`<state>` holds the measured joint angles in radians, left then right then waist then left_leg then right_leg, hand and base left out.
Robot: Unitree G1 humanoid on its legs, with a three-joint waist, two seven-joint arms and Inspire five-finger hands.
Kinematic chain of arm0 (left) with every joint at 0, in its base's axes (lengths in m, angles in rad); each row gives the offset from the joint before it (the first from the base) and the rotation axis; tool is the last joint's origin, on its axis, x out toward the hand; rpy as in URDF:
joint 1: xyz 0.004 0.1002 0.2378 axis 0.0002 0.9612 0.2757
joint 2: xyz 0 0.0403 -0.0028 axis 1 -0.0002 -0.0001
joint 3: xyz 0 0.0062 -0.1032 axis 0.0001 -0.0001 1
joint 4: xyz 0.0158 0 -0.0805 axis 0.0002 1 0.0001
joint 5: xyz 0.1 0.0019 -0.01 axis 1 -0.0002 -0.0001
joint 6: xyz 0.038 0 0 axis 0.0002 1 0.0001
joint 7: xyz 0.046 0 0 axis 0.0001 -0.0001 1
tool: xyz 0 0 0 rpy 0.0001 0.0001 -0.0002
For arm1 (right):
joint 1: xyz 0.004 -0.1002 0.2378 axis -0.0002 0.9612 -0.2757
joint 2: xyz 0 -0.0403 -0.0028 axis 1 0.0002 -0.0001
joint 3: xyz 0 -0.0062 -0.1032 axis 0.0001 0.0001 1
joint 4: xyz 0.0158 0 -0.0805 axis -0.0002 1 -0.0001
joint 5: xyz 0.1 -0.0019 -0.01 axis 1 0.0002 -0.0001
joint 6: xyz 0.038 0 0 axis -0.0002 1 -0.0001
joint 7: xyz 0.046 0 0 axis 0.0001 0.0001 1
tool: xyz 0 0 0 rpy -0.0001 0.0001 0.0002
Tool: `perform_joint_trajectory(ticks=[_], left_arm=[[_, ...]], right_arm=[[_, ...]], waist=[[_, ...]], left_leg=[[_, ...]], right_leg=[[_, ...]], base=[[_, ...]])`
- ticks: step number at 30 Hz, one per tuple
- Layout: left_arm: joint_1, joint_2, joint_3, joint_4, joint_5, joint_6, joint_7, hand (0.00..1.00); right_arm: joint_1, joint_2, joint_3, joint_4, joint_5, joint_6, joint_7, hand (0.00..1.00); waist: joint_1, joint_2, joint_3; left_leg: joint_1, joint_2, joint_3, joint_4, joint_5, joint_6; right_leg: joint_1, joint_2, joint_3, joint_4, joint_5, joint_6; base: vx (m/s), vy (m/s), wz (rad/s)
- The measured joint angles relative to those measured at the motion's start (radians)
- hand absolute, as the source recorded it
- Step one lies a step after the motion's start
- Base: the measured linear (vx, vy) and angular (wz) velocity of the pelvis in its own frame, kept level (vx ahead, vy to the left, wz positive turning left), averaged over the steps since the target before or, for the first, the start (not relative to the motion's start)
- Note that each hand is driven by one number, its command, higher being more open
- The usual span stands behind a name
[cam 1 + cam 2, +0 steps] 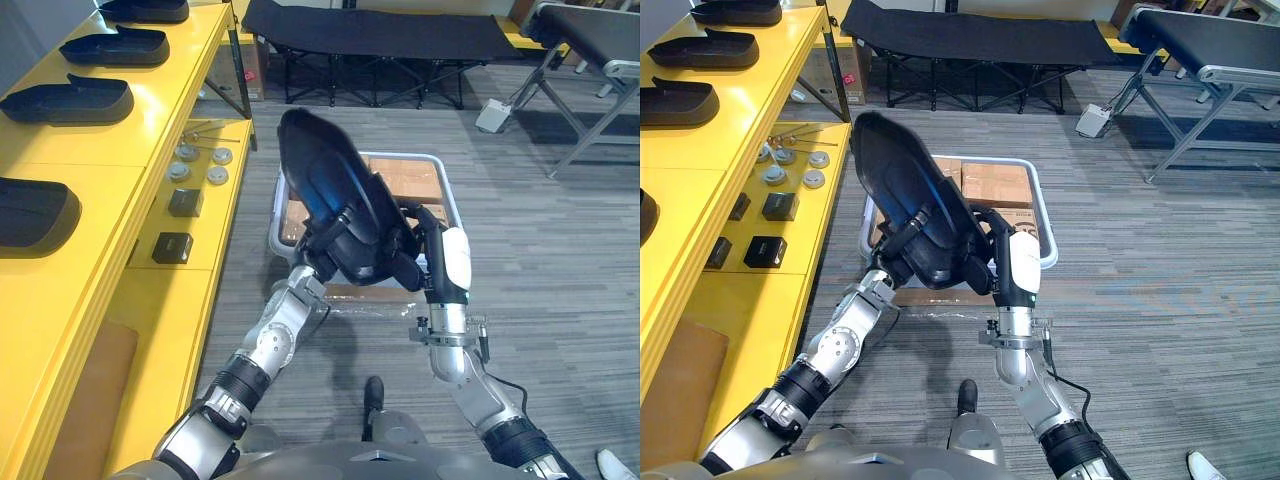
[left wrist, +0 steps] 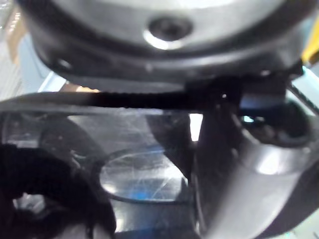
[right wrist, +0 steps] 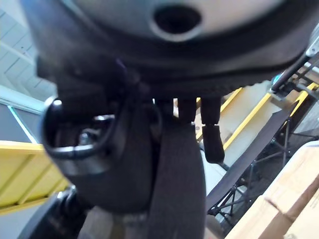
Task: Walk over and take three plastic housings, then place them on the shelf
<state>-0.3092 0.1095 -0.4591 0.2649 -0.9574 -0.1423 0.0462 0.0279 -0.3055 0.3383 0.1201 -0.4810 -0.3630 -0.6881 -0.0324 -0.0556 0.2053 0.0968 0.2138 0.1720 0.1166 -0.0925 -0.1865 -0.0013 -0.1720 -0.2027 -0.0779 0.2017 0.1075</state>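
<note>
Because the plastic housing (image 1: pixel 325 190) is broad and stands tilted on edge, I clamp its lower end: left hand (image 1: pixel 322 243) fingers curled over its rim, right hand (image 1: pixel 440 255) letting go of the opposite edge. It hangs near the yellow shelf (image 1: pixel 150 110), not yet placed.

Bright even indoor light; glare on housing (image 1: pixel 322 190); soft shadows on floor (image 1: pixel 540 260).

At centre, the left hand (image 1: pixel 900 248) clasps and the right hand (image 1: pixel 1024 265) lets go of a black plastic housing (image 1: pixel 902 185), tilted toward 11 o'clock, in front of a white crate (image 1: pixel 1041 205). At 9 o'clock, a yellow shelf (image 1: pixel 700 165) carries more housings (image 1: pixel 675 101).
</note>
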Motion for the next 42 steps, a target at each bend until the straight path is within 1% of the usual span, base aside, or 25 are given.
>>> perform_joint_trajectory(ticks=[2,3,4,5,6,7,9,10,13,15,17,19,20,21,23,26,29,33,36,38,40,42], left_arm=[[0.007,0.005,0.032,-0.145,0.194,-0.009,0.067,0.00],[0.011,0.006,0.047,-0.187,0.241,-0.009,0.080,0.00],[0.019,0.005,0.080,-0.265,0.332,-0.012,0.105,0.00],[0.031,0.005,0.109,-0.318,0.390,-0.019,0.117,0.00],[0.048,0.005,0.147,-0.372,0.458,-0.040,0.136,0.00],[0.054,0.005,0.167,-0.393,0.494,-0.053,0.147,0.00],[0.073,0.009,0.246,-0.444,0.603,-0.104,0.187,0.00],[0.087,0.015,0.287,-0.465,0.658,-0.124,0.215,0.00],[0.119,0.030,0.357,-0.475,0.755,-0.167,0.270,0.00],[0.148,0.048,0.367,-0.491,0.775,-0.177,0.287,0.00],[0.177,0.049,0.369,-0.511,0.786,-0.180,0.287,0.00],[0.214,0.046,0.366,-0.523,0.807,-0.184,0.275,0.00],[0.246,0.046,0.366,-0.535,0.810,-0.183,0.255,0.00],[0.280,0.046,0.366,-0.542,0.810,-0.183,0.234,0.00],[0.331,0.044,0.368,-0.549,0.808,-0.183,0.205,0.00],[0.406,0.043,0.371,-0.551,0.804,-0.183,0.162,0.00],[0.455,0.036,0.393,-0.551,0.795,-0.183,0.137,0.00],[0.495,0.020,0.421,-0.555,0.763,-0.183,0.125,0.00],[0.538,0.016,0.451,-0.617,0.763,-0.183,0.137,0.00],[0.548,0.012,0.470,-0.652,0.761,-0.183,0.138,0.00],[0.555,0.002,0.500,-0.678,0.759,-0.183,0.141,0.00],[0.564,-0.004,0.528,-0.685,0.754,-0.183,0.142,0.00]], right_arm=[[-0.001,0.001,0.004,-0.101,0.071,-0.003,0.029,1.00],[-0.001,0.002,0.001,-0.128,0.095,-0.007,0.042,1.00],[-0.001,0.004,-0.005,-0.175,0.145,-0.021,0.078,1.00],[-0.001,0.004,-0.009,-0.202,0.178,-0.028,0.103,1.00],[-0.001,0.005,-0.021,-0.224,0.222,-0.043,0.140,1.00],[-0.001,0.006,-0.029,-0.234,0.243,-0.049,0.158,1.00],[-0.001,0.013,-0.062,-0.263,0.347,-0.067,0.232,1.00],[0.000,0.020,-0.085,-0.281,0.413,-0.068,0.280,1.00],[0.024,0.041,-0.150,-0.304,0.556,-0.066,0.374,1.00],[0.060,0.051,-0.184,-0.323,0.611,-0.061,0.415,1.00],[0.100,0.073,-0.219,-0.333,0.655,-0.050,0.456,1.00],[0.133,0.090,-0.249,-0.333,0.664,-0.015,0.479,1.00],[0.159,0.096,-0.268,-0.333,0.664,0.008,0.491,1.00],[0.189,0.107,-0.291,-0.332,0.664,0.032,0.506,1.00],[0.228,0.113,-0.311,-0.327,0.664,0.053,0.514,1.00],[0.280,0.120,-0.335,-0.306,0.662,0.054,0.523,1.00],[0.284,0.130,-0.336,-0.288,0.653,0.053,0.530,1.00],[0.285,0.145,-0.334,-0.268,0.654,0.053,0.552,1.00],[0.273,0.145,-0.308,-0.252,0.696,0.041,0.578,1.00],[0.252,0.145,-0.286,-0.226,0.707,0.041,0.585,1.00],[0.209,0.145,-0.237,-0.181,0.707,0.042,0.586,1.00],[0.166,0.144,-0.198,-0.152,0.705,0.043,0.586,1.00]], waist=[[0.000,0.002,-0.002],[0.000,0.004,-0.003],[-0.001,0.007,-0.010],[-0.002,0.011,-0.021],[-0.001,0.019,-0.039],[0.001,0.022,-0.046],[0.003,0.030,-0.062],[0.004,0.032,-0.064],[0.005,0.031,-0.071],[0.004,0.032,-0.071],[0.000,0.036,-0.074],[-0.004,0.047,-0.083],[-0.008,0.058,-0.089],[-0.014,0.070,-0.095],[-0.024,0.082,-0.103],[-0.025,0.084,-0.104],[-0.023,0.084,-0.104],[0.003,0.084,-0.104],[0.008,0.084,-0.104],[0.023,0.085,-0.104],[0.056,0.085,-0.104],[0.074,0.085,-0.104]], left_leg=[[0.000,0.000,0.000,0.002,0.000,0.000],[0.000,0.000,0.000,0.002,0.000,0.000],[0.001,0.000,0.000,0.003,0.000,0.000],[0.001,0.000,-0.001,0.002,0.000,0.000],[0.001,0.000,-0.001,0.002,0.000,-0.001],[0.002,0.000,-0.001,0.001,-0.001,-0.001],[0.004,0.000,-0.004,0.001,-0.001,-0.001],[0.012,0.000,-0.005,0.001,0.000,-0.001],[0.016,0.000,-0.008,-0.002,-0.006,0.004],[0.016,0.000,-0.008,-0.006,-0.006,0.005],[0.017,-0.001,-0.007,-0.019,-0.003,0.001],[0.017,-0.001,0.000,-0.029,0.001,0.001],[0.017,-0.001,0.004,-0.035,0.007,0.006],[0.017,-0.001,0.006,-0.035,0.011,-0.002],[0.019,-0.001,0.009,-0.034,0.010,-0.002],[0.021,-0.001,0.013,-0.033,0.005,-0.003],[0.019,-0.001,0.013,-0.031,-0.001,0.000],[0.013,-0.001,0.007,-0.030,-0.006,0.007],[-0.012,-0.001,-0.030,-0.021,-0.005,0.008],[-0.036,-0.001,-0.065,-0.013,-0.002,0.007],[-0.061,-0.001,-0.121,-0.014,0.014,0.002],[-0.079,-0.002,-0.157,-0.014,0.023,0.000]], right_leg=[[0.000,0.000,0.000,0.000,0.000,0.000],[0.000,0.001,0.000,0.000,0.000,0.000],[0.000,0.001,0.000,0.000,0.001,0.000],[0.000,0.001,0.000,0.000,0.001,0.000],[0.000,0.001,0.000,0.000,0.001,0.000],[0.000,0.001,-0.001,0.000,0.001,0.000],[0.004,0.001,-0.004,0.000,0.001,0.000],[0.010,0.001,-0.005,0.000,0.000,0.001],[0.020,0.000,-0.010,-0.001,-0.011,0.009],[0.018,0.000,-0.011,-0.001,-0.018,0.003],[0.013,0.000,-0.011,-0.006,-0.019,0.004],[0.005,0.001,-0.008,-0.006,-0.019,0.004],[0.000,0.001,-0.007,-0.001,-0.018,0.004],[-0.002,0.002,-0.006,-0.001,-0.015,0.008],[-0.002,0.003,-0.004,-0.001,-0.012,0.006],[-0.002,0.003,-0.001,-0.001,-0.012,0.007],[-0.002,0.003,-0.001,-0.001,-0.015,0.009],[-0.001,0.001,-0.008,-0.001,-0.023,0.008],[0.004,-0.003,-0.041,-0.001,-0.030,0.004],[0.005,-0.005,-0.070,-0.001,-0.028,0.004],[0.019,-0.006,-0.125,-0.001,-0.029,0.005],[0.029,-0.008,-0.162,-0.001,-0.032,0.006]], base=[[0.00,0.000,0.00],[0.00,0.000,0.00],[0.00,0.000,0.00],[0.00,0.000,0.00],[0.00,0.000,0.00],[0.00,0.000,0.00],[0.00,0.000,0.00],[0.00,0.000,0.00],[-0.02,0.004,0.05],[-0.02,0.004,0.00],[0.00,0.000,-0.02],[0.02,0.009,-0.06],[0.07,0.022,-0.05],[0.07,0.023,-0.03],[0.07,0.031,-0.04],[0.03,0.022,-0.03],[0.00,0.000,0.00],[-0.01,0.003,0.04],[0.00,0.004,0.28],[0.00,-0.005,0.50],[0.01,-0.016,0.64],[0.00,-0.011,0.66]])
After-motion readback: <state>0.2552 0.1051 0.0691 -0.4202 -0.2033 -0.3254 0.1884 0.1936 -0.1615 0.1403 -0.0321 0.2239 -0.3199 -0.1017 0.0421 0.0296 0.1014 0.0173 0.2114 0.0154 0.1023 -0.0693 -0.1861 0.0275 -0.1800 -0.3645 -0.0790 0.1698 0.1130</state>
